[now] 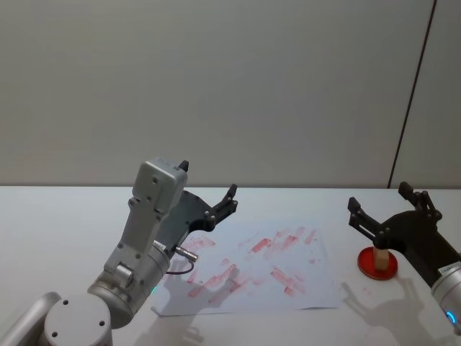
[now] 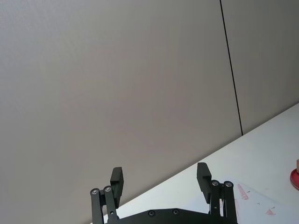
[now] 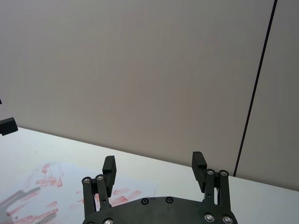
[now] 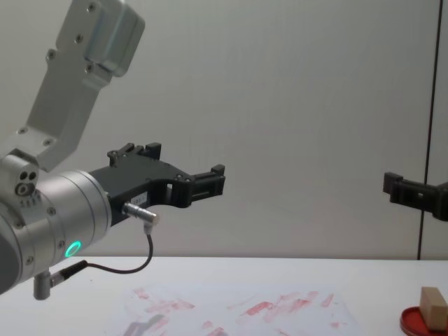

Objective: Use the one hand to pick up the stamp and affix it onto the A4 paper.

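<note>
**Left.** The silver left arm with its green light ring (image 4: pixel 72 248) carries the black two-fingered left gripper (image 2: pixel 160 179) high above the white table (image 1: pixel 65 216), near the paper's left edge. Its fingers are apart with nothing between them. I treat this arm as parked.

**Centre.** The white A4 paper (image 1: pixel 317 288), marked with many smudged red rectangular prints, lies flat on the table. Bare patches show towards its near right corner.

**Right.** The small light tan wooden stamp block (image 1: pixel 380 255) stands upright on the flat round red ink pad (image 1: pixel 369 267), just beyond the paper's right edge. The black right gripper (image 3: pixel 153 164) hovers over this spot, well above the block in the chest view. Its fingers are spread wide and empty.

**Step in hand (my judgement).** This is the approach to the pick; nothing is grasped yet. To do it well, I:
- centre the open jaws over the block and come straight down;
- close on two opposite flat sides, with the fingertips stopping short of the pad;
- lift vertically, so the pad is not dragged along;
- carry the block over a bare patch of paper and press it down level.
</note>
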{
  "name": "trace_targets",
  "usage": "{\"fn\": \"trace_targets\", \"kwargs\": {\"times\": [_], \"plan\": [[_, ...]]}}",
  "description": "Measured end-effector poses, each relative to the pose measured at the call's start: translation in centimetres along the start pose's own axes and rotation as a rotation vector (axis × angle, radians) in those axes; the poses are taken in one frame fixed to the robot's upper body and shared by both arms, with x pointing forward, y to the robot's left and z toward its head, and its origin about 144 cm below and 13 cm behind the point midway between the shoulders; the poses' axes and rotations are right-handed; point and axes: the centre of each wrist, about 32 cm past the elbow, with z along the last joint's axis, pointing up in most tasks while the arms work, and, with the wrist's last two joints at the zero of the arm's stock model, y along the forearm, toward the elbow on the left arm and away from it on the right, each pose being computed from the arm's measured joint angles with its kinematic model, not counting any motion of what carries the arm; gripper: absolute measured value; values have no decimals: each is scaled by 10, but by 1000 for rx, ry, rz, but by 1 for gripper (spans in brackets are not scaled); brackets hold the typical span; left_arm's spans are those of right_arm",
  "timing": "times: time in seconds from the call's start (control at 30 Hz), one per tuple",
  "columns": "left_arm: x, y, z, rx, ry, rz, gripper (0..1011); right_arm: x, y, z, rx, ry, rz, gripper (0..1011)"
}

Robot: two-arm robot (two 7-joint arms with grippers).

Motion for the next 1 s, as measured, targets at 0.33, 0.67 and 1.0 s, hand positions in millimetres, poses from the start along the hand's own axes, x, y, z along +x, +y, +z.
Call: {"fn": "trace_targets", "kwargs": {"times": [0.33,0.67,1.0], "plan": [[0,0,0,0,0,0,1003,0,0,0,0,0,0,1001],[0,0,0,0,0,0,1002,0,0,0,0,0,0,1001],[0,0,0,0,0,0,1002,0,0,0,0,0,0,1001]]}}
